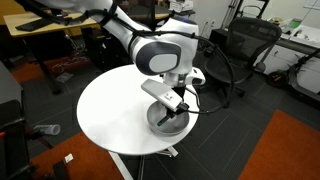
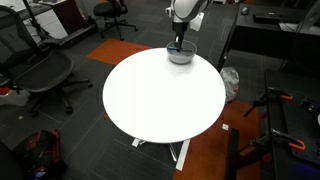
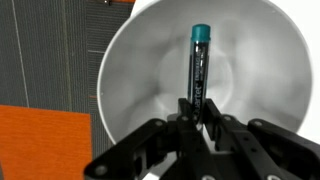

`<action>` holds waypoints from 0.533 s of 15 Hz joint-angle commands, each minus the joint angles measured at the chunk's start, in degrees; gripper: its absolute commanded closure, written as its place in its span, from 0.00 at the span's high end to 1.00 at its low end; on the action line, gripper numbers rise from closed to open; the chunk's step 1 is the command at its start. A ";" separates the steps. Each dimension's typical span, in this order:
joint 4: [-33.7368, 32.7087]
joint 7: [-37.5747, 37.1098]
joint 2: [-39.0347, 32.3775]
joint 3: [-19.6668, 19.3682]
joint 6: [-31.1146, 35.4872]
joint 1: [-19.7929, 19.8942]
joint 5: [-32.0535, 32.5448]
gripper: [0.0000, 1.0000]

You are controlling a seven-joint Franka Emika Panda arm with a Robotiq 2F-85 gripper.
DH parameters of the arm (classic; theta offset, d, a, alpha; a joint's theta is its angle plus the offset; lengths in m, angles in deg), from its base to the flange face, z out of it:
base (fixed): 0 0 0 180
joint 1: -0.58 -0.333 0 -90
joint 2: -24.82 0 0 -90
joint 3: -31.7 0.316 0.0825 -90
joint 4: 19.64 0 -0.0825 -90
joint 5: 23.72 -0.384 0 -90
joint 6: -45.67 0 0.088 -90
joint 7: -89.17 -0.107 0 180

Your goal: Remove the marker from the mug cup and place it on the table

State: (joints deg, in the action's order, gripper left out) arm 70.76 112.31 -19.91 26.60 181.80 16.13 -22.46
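The marker [image 3: 198, 62] is a thin dark stick with a teal end, lying inside the grey bowl [image 3: 130, 60], which fills the wrist view. My gripper [image 3: 197, 112] reaches down into the bowl, and its two fingers are closed on the marker's lower dark end. In both exterior views the bowl [image 1: 160, 120] [image 2: 181, 57] sits near the edge of the round white table [image 1: 110, 115] [image 2: 160, 95], with the gripper [image 1: 172, 113] [image 2: 179, 46] lowered into it. The marker is visible in exterior view 1.
Black office chairs [image 1: 240, 45] [image 2: 40, 70] stand around the table. A wooden desk [image 1: 40, 25] is behind it. Orange carpet [image 2: 205, 150] and grey floor lie below. A black stand [image 2: 280, 120] is beside the table.
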 commanded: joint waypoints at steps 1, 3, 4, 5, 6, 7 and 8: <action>7.03 -2.85 8.02 -0.61 -0.81 -1.63 2.51 0.05; 10.24 -3.10 11.42 -0.45 -0.25 -2.29 3.30 0.05; 11.94 -2.90 13.10 -0.35 0.19 -2.68 3.79 0.05; 13.90 -2.46 14.84 -0.05 0.89 -3.11 4.27 0.05; 15.48 -2.42 16.27 0.12 1.61 -3.66 4.72 0.05; 16.84 -2.59 17.49 0.16 2.08 -4.48 5.46 0.05; 17.63 -2.67 18.32 0.29 2.34 -5.13 5.91 0.05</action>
State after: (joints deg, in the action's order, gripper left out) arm 81.88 111.33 -7.22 26.67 182.15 12.89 -19.02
